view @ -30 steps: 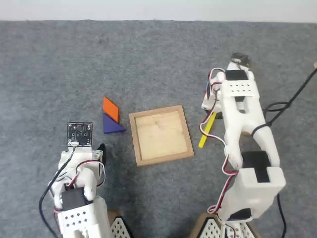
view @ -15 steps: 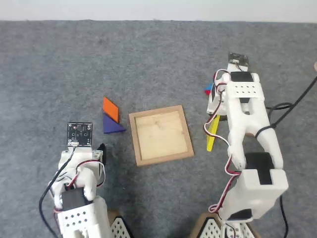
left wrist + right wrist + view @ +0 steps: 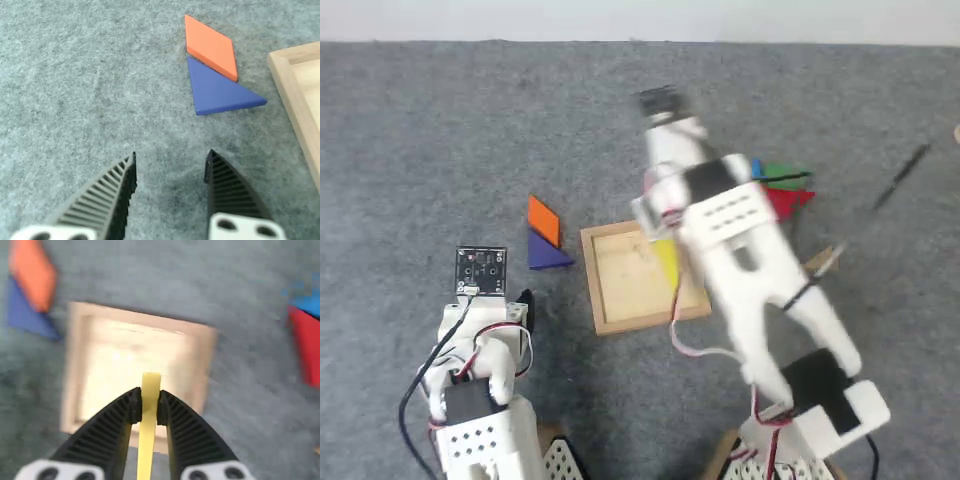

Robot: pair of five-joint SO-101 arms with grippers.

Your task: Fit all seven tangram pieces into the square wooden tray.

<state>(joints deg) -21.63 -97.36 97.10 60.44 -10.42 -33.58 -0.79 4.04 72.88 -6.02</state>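
Swung over the wooden tray (image 3: 591,280), right fingers (image 3: 116,424) clamp the yellow piece (image 3: 150,386); left fingers (image 3: 111,194) gape, empty.

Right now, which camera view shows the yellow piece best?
The right wrist view: the yellow piece is edge-on, clamped in the right gripper above the tray. The high view gives a yellow patch over the tray. The left wrist view faces the orange piece and blue piece.

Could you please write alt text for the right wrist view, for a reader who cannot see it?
The right gripper is shut on a thin yellow piece, held edge-on over the square wooden tray. On the grey carpet, an orange piece touches a dark blue triangle off one side of the tray; a red piece lies off the opposite side.
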